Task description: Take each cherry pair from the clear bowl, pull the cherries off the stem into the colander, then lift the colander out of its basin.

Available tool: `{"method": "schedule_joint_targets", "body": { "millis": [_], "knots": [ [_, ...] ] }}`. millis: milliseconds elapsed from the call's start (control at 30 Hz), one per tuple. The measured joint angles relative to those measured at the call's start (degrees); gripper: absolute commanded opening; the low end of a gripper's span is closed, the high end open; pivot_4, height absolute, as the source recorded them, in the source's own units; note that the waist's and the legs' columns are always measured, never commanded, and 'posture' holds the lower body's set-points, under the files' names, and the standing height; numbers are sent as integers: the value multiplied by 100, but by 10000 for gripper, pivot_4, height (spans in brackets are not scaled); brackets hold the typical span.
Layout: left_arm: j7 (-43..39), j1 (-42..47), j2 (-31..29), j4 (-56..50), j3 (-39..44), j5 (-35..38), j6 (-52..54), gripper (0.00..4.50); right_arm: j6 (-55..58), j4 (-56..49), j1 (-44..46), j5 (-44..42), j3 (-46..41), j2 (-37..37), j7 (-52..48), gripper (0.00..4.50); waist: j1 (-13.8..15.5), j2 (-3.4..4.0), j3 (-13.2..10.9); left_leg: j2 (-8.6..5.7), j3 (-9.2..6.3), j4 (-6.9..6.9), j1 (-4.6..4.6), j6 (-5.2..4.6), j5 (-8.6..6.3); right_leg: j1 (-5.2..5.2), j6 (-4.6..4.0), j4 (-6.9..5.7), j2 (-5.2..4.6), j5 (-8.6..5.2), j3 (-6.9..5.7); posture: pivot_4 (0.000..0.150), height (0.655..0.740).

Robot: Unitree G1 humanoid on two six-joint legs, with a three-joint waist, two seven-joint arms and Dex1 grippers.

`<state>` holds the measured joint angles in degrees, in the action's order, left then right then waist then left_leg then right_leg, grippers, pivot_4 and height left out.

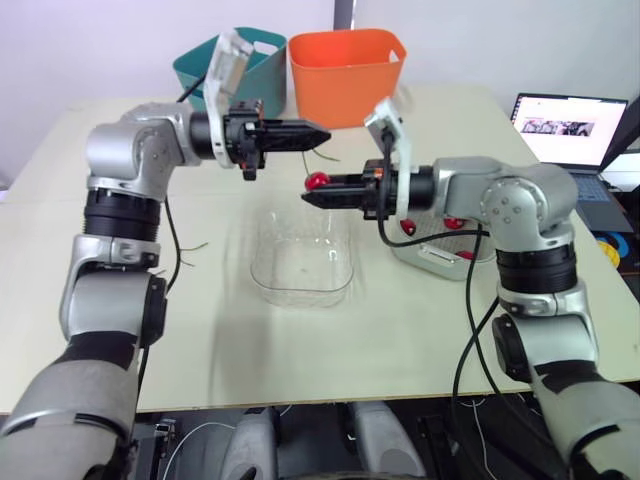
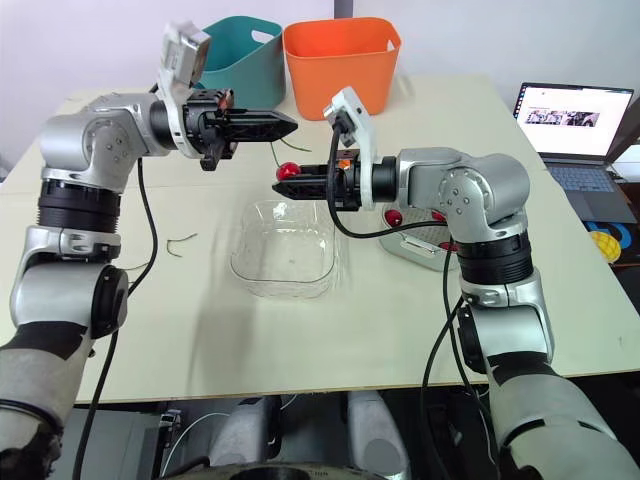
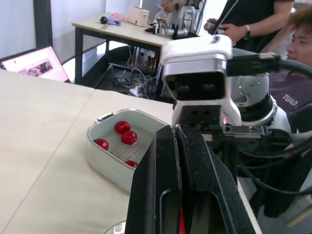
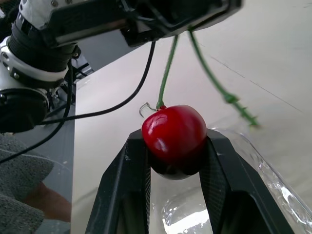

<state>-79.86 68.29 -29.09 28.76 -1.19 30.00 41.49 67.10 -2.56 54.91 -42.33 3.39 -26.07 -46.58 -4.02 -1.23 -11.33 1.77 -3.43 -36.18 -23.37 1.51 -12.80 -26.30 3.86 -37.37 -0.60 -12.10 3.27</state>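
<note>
On the left, the left gripper (image 1: 320, 135) is held up over the table with its two fingers squeezed tight together, pinching the top of a thin green stem (image 4: 166, 73). The stem hangs down in two strands. One strand is bare at its end, and the other goes to a shiny red cherry (image 4: 174, 134). The right gripper (image 1: 308, 197) has its fingers only partly open, closed on the fat middle of that cherry, one finger on each side. Both grippers are in the air above the clear bowl (image 1: 262, 275), which looks empty. Farther right is the colander (image 3: 114, 151) in its white basin (image 3: 107, 165), with a few loose cherries (image 3: 123, 127) in it. I think the cherry is tiny and light, smooth and a bit slippery, and soft, so a hard squeeze could squash it or make it pop out. The round middle looks like the best place to hold it. The stem looks thin and bendy, so it is best pinched near the top. The colander looks stiff and light, and its rim seems a good place to grab.
</note>
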Motion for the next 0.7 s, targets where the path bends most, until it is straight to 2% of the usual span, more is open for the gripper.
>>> {"method": "schedule_joint_targets", "body": {
  "millis": [333,467,700],
  "knots": [
    [26,9,38,76,18,16,63,0,120,-439,-325,-14,15,-108,82,10770,6,0,0,0,0,-1,-1,0,0,1,0,0,-1,0,0,1500,7400],
    [132,404,-84,152,278,48,-30,0,569,-610,-832,-102,320,-201,88,10770,6,-2,1,-1,-3,0,-2,0,0,1,7,3,-1,-5,-3,1500,7400],
    [103,382,-73,158,273,41,-85,0,743,-821,-847,-200,142,-272,173,10770,8,-2,1,-1,-4,0,0,0,0,4,8,3,-1,-6,-3,1500,7400]
  ]
}}
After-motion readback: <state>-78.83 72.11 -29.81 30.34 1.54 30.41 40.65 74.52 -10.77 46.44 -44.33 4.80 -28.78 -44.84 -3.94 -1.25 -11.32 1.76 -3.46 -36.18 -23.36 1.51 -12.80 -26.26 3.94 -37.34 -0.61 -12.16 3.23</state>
